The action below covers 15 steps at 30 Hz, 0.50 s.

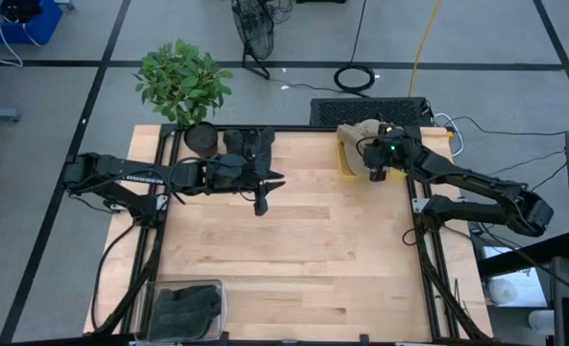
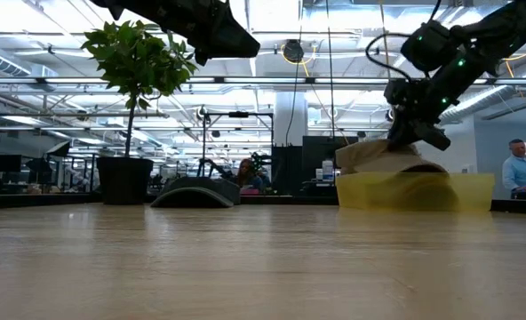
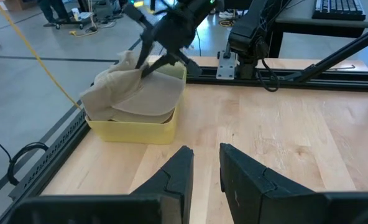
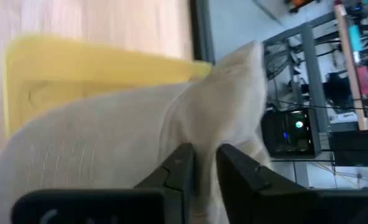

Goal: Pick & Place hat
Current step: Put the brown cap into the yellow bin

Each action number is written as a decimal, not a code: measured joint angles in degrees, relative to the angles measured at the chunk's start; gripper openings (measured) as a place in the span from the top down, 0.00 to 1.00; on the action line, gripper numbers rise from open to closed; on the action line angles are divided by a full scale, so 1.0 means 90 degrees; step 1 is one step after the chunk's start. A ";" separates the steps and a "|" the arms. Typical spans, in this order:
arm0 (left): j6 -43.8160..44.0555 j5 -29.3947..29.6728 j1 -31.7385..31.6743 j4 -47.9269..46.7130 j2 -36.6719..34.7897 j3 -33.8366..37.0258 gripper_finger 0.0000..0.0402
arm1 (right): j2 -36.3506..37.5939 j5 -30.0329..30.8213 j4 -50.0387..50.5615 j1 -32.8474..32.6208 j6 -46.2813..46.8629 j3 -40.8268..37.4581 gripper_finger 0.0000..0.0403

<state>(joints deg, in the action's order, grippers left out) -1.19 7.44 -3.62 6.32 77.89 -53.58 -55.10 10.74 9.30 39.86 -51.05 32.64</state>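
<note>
Right between the fingers of the right gripper (image 4: 204, 163) lies a fold of the beige hat (image 4: 109, 143): the jaws stand narrow and are starting to open on the fabric, after a hold that suits soft cloth, since a bunched crease gives the pads something to bite. Just beneath the gripper sits the yellow bin (image 1: 348, 160), and the hat lies heaped in it with its crown spilling above the rim, so the approach comes from above rather than from the side. Judging by this, the right gripper is letting go of the hat in the bin. Well away across the bare wooden table (image 1: 294, 259), the left gripper (image 3: 202, 165) hovers with fingers slightly parted and holding nothing, waiting clear of the bin.
</note>
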 joint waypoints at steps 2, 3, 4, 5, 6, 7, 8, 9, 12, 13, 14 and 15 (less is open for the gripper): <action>0.0000 0.0002 0.0002 -0.0023 0.0000 0.0000 0.79 | 0.0152 0.0008 -0.0006 -0.0100 0.0229 0.0000 0.81; 0.0000 0.0001 0.0001 -0.0024 0.0000 0.0000 0.79 | 0.0229 0.0007 0.0027 -0.0143 0.0374 0.0000 0.79; 0.0000 0.0002 0.0000 -0.0024 -0.0001 0.0000 0.79 | 0.0313 0.0006 0.0066 -0.0178 0.0527 0.0000 0.77; 0.0009 0.0002 0.0002 -0.0024 0.0000 0.0000 0.79 | 0.0390 0.0003 0.0090 -0.0219 0.0681 0.0000 0.74; 0.0026 0.0002 0.0002 -0.0024 -0.0001 0.0000 0.79 | 0.0453 0.0005 0.0098 -0.0260 0.0804 0.0000 0.72; 0.0027 0.0002 0.0001 -0.0024 -0.0002 0.0000 0.79 | 0.0507 0.0032 0.0130 -0.0300 0.0913 0.0000 0.70; 0.0033 0.0001 0.0000 -0.0026 0.0000 0.0000 0.79 | 0.0554 0.0135 0.0170 -0.0344 0.1026 0.0000 0.69; 0.0049 0.0002 0.0000 -0.0028 0.0000 0.0000 0.79 | 0.0593 0.0232 0.0183 -0.0391 0.1157 0.0000 0.68; 0.0054 0.0002 0.0000 -0.0029 -0.0001 0.0000 0.79 | 0.0702 0.0666 0.0192 -0.0559 0.1816 0.0000 0.65; 0.0056 0.0002 0.0001 -0.0030 -0.0002 0.0000 0.79 | 0.0733 0.0771 0.0208 -0.0624 0.2210 0.0000 0.65; 0.0056 0.0002 0.0002 -0.0029 -0.0002 0.0000 0.79 | 0.0768 0.0816 0.0233 -0.0695 0.2672 0.0000 0.65; 0.0051 0.0002 0.0000 -0.0029 -0.0002 0.0000 0.79 | 0.0802 0.0809 0.0254 -0.0768 0.3166 0.0000 0.65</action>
<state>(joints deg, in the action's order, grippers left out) -0.74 7.46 -3.61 6.07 77.87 -53.58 -47.88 18.02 11.58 32.95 -22.56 32.64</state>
